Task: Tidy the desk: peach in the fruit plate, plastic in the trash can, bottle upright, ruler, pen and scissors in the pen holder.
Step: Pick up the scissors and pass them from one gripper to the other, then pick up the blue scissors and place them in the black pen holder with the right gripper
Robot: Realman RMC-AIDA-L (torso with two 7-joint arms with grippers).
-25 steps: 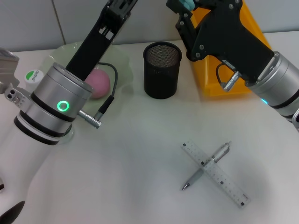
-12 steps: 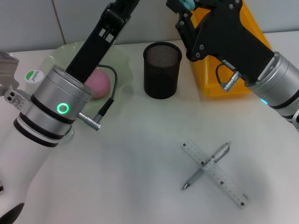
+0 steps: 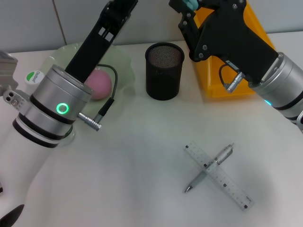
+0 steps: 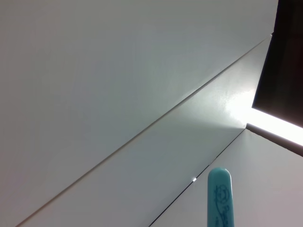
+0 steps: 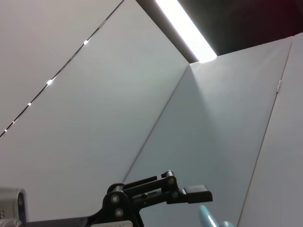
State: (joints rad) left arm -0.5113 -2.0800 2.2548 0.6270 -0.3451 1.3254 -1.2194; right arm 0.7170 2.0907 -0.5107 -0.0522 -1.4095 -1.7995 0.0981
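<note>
Scissors (image 3: 190, 4), teal-handled, sit at top centre between both raised arms, above the pen holder (image 3: 164, 70); the right claw most likely holds them, the left is opening. Judged step: scissors transfer; next, move the arms apart.

the table (image 3: 142, 156) is plain white. the pen holder (image 3: 164, 71) is black mesh. the peach (image 3: 98, 85) is soft pink and lies in a pale, translucent green fruit plate (image 3: 124, 59). the trash can (image 3: 227, 82) is bright orange-yellow. the ruler (image 3: 222, 178) is clear with small dark marks along it, and the pen (image 3: 209, 168) is silver-grey. a white cap with a green label (image 3: 34, 76) shows by the left arm. a turquoise piece (image 4: 219, 196) carries a faint darker print. a green ring light (image 3: 62, 108) glows on the silver-and-black left arm.
</note>
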